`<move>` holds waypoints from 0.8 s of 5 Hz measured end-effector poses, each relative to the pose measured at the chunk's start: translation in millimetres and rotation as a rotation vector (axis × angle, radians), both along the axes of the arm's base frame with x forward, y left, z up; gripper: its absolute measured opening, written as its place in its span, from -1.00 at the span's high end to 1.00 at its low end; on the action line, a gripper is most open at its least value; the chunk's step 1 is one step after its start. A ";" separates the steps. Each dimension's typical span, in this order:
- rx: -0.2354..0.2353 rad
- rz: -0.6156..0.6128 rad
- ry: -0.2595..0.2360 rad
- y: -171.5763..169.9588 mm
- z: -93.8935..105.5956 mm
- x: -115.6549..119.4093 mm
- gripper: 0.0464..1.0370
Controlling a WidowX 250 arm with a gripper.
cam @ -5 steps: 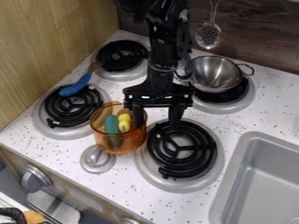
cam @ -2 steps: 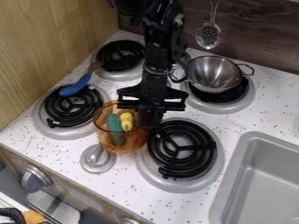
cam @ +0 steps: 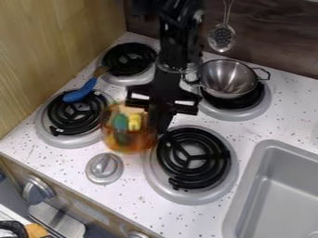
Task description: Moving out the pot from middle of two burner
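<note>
Camera view: gripper (cam: 160, 128) clamped on amber pot (cam: 128, 142) at three o'clock, its one-sided hold risking tilt and spillage.

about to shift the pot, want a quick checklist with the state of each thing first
- gripper closed on the pot: ok, at its right side in view
- yellow toy and green toy inside the pot: ok
- pot's base off the counter: cannot tell
- metal bowl apart from the pot: ok
- left burner unobstructed: not ok, blue handle lies over its edge
</note>
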State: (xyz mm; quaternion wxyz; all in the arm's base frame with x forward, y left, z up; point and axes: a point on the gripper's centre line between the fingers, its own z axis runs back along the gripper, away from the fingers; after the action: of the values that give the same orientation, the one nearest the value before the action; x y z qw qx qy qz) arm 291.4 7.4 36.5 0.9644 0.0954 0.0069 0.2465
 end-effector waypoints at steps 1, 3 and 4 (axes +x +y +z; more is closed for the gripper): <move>0.045 -0.090 -0.020 6.9 15.4 16.0 0.93; 0.053 -0.311 -0.140 39.9 23.1 54.6 0.93; 0.061 -0.428 -0.218 50.9 17.4 67.8 0.93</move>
State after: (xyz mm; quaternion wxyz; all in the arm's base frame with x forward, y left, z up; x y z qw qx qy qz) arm 359.2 58.3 53.8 0.9864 0.0968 -0.1249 0.0455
